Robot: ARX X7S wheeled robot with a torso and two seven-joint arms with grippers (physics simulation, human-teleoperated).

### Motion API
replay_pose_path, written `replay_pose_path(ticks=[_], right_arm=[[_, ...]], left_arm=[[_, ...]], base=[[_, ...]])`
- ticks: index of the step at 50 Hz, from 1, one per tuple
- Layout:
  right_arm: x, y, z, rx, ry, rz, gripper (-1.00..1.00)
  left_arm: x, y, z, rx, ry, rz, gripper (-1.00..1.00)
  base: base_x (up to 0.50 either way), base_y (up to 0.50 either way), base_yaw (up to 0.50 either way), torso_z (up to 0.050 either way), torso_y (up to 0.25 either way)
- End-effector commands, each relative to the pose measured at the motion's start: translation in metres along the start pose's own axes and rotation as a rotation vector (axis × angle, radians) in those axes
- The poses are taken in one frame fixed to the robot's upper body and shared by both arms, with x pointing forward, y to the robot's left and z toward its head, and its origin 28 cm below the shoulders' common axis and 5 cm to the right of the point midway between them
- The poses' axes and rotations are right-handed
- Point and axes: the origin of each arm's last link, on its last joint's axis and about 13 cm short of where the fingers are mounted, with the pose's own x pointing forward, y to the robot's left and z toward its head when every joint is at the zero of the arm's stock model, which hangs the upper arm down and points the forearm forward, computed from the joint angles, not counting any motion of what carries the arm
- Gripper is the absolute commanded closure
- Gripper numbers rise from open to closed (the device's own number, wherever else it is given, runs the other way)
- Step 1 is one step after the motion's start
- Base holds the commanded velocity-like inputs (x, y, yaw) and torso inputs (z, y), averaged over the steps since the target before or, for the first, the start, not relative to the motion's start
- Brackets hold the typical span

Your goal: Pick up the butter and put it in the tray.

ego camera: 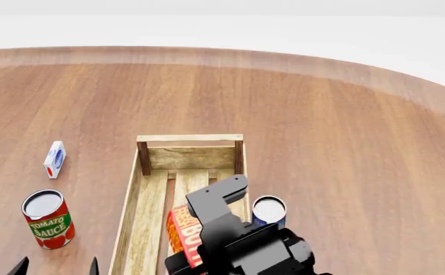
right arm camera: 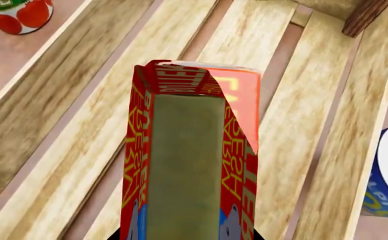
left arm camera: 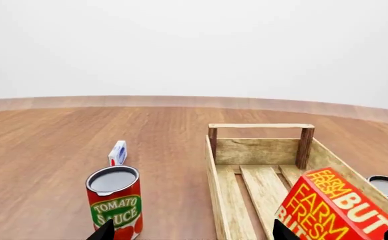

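The butter [right arm camera: 187,165], a red-orange carton with yellow letters, is held on end between the fingers of my right gripper [right arm camera: 187,237], which is shut on it. It hangs over the slatted bottom of the tray [right arm camera: 60,100], near the tray's near right side. In the head view the butter [ego camera: 182,232] shows inside the tray [ego camera: 147,195], partly hidden by my right arm [ego camera: 241,243]. In the left wrist view it [left arm camera: 333,207] tilts over the tray [left arm camera: 257,150]. My left gripper [left arm camera: 194,235] is open and empty, left of the tray, near the tomato can.
A tomato sauce can [ego camera: 48,219] stands left of the tray. A small white-blue carton [ego camera: 54,159] lies farther back on the left. A blue can [ego camera: 268,211] stands against the tray's right side. The round wooden table's edge [ego camera: 405,86] curves at the back.
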Motion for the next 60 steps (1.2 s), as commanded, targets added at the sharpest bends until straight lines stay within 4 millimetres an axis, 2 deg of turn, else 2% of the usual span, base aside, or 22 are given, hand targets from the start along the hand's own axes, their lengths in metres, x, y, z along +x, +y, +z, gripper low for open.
replay_pose_path(ticks=[1,9,10,27,34,35,36,37,44,47,53,57,58,60], right_arm=[[0.004,0.005,-0.008,-0.048,0.036,0.031,1.00],[0.003,0.004,-0.009,-0.045,0.043,0.031,1.00],[0.003,0.004,-0.009,-0.047,0.044,0.033,-1.00],[-0.001,0.001,0.001,-0.067,0.021,0.004,-1.00],[-0.028,-0.009,0.054,-0.100,-0.105,0.001,-1.00],[-0.039,-0.012,0.066,-0.113,-0.129,0.009,-1.00],[-0.046,-0.012,0.068,-0.115,-0.141,0.006,-1.00],[-0.063,-0.013,0.075,-0.131,-0.169,0.002,-1.00],[-0.091,-0.012,0.074,-0.157,-0.221,-0.009,-1.00],[-0.094,-0.013,0.073,-0.165,-0.231,-0.013,-1.00],[-0.087,-0.016,0.070,-0.154,-0.231,-0.017,-1.00],[-0.098,-0.015,0.065,-0.068,-0.404,0.016,-1.00],[-0.103,-0.014,0.053,-0.074,-0.562,-0.099,-1.00],[-0.105,-0.012,0.039,-0.055,-0.699,-0.225,-1.00]], left_arm=[[-0.001,-0.001,-0.001,0.002,0.002,-0.007,-1.00],[-0.001,-0.001,0.000,0.003,0.002,-0.008,-1.00],[-0.001,-0.001,0.000,0.003,0.001,-0.008,-1.00],[0.000,-0.002,0.001,0.004,0.002,-0.012,-1.00],[0.001,-0.002,0.001,0.003,0.001,-0.012,-1.00],[0.001,-0.002,0.001,0.004,0.002,-0.012,-1.00],[0.001,-0.002,0.001,0.004,0.001,-0.013,-1.00],[0.002,-0.002,0.002,0.002,0.000,-0.012,-1.00],[0.003,-0.002,0.001,0.004,0.003,-0.013,-1.00],[0.004,-0.001,0.002,0.003,0.002,-0.011,-1.00],[0.004,0.000,0.002,0.003,0.002,-0.009,-1.00],[0.003,0.002,0.004,0.000,-0.002,-0.004,-1.00],[0.003,0.003,0.005,-0.004,-0.007,-0.001,-1.00],[0.003,0.004,0.006,-0.007,-0.009,0.001,-1.00]], base=[[0.00,0.00,0.00,0.000,0.000],[0.00,0.00,0.00,0.000,0.000],[0.00,0.00,0.00,0.000,0.000],[0.00,0.00,0.00,0.000,0.000],[0.00,0.00,0.00,0.000,0.000],[0.00,0.00,0.00,0.000,0.000],[0.00,0.00,0.00,0.000,0.000],[0.00,0.00,0.00,0.000,0.000],[0.00,0.00,0.00,0.000,0.000],[0.00,0.00,0.00,0.000,0.000],[0.00,0.00,0.00,0.000,0.000],[0.00,0.00,0.00,0.000,0.000],[0.00,0.00,0.00,0.000,0.000],[0.00,0.00,0.00,0.000,0.000]])
